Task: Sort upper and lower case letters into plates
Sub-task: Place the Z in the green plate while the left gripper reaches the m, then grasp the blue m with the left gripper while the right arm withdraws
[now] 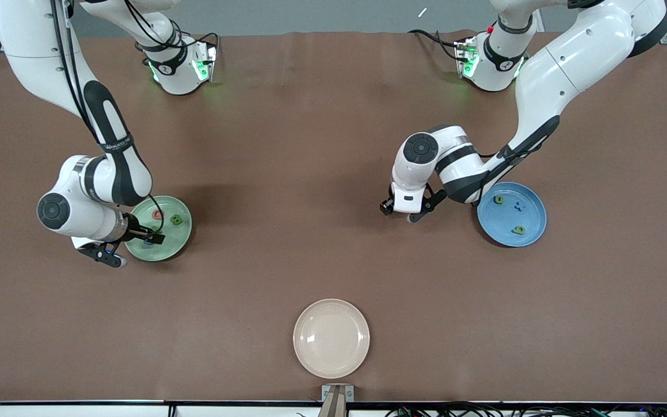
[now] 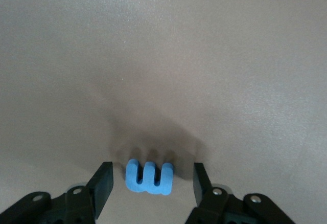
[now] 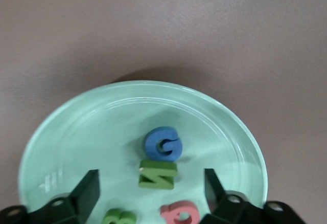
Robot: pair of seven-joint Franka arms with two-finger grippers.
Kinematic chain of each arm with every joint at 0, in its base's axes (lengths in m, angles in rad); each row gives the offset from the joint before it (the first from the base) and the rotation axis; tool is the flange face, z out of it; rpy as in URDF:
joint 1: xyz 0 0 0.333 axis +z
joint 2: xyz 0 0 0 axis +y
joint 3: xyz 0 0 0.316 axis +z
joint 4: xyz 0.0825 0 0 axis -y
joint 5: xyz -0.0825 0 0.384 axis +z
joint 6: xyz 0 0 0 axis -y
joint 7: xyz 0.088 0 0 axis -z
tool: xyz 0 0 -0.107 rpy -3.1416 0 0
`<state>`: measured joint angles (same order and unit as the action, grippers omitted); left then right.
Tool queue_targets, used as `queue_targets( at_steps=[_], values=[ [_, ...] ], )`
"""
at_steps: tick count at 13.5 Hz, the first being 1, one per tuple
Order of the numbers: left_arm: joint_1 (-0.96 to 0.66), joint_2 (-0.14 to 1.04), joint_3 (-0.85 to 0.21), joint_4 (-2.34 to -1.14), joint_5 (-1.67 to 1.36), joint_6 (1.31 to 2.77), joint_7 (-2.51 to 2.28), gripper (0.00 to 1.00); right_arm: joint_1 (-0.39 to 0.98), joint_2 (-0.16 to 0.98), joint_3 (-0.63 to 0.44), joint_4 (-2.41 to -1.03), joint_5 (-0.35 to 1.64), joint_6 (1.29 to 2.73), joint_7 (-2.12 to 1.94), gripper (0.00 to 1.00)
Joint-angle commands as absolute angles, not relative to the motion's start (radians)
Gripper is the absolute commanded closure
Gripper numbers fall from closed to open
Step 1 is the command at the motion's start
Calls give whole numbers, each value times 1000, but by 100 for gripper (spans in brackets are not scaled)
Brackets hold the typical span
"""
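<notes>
My left gripper [image 1: 401, 213] is open and low over the bare table beside the blue plate [image 1: 498, 225]. In the left wrist view its fingers [image 2: 104, 175] stand on either side of the blue m [image 2: 149, 177], which lies flat on the table untouched. The blue plate holds two green letters [image 1: 499, 200] [image 1: 519, 230] and the blue x [image 1: 520, 205]. My right gripper [image 1: 131, 246] is open and empty over the pale green plate [image 1: 167, 248], which holds the blue G [image 3: 163, 143], green N [image 3: 158, 174], green B [image 3: 120, 217] and red Q [image 3: 179, 214].
A cream-white plate [image 1: 331, 338] with nothing on it sits near the table's front edge, nearer the front camera than both other plates. Brown table [image 1: 310, 174] stretches between the two arms.
</notes>
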<state>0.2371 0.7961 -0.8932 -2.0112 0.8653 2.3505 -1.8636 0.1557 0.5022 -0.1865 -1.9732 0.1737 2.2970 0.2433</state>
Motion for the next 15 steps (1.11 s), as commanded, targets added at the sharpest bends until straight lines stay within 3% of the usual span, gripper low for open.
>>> queue_targets(
  at_steps=[1, 3, 6, 8, 12, 15],
  values=[
    [236, 807, -890, -2016, 876, 2367, -1878, 35, 156, 442, -183, -1910, 166, 2145, 233, 0],
    [236, 808, -890, -2016, 876, 2367, -1878, 38, 160, 420, -183, -1870, 163, 2060, 233, 0],
    [235, 810, -890, -2016, 876, 2367, -1878, 42, 161, 397, -181, -1864, 102, 2052, 232, 0],
    [235, 811, -890, -2016, 876, 2367, -1878, 50, 161, 368, -179, -1842, 62, 2017, 187, 0],
    [236, 807, -890, -2014, 879, 2367, -1850, 70, 149, 313, -189, -1737, 26, 1794, 78, 0],
    [252, 793, -900, -2005, 879, 2365, -1780, 73, 147, 218, -189, -1727, -14, 1689, 74, 0]
  ],
)
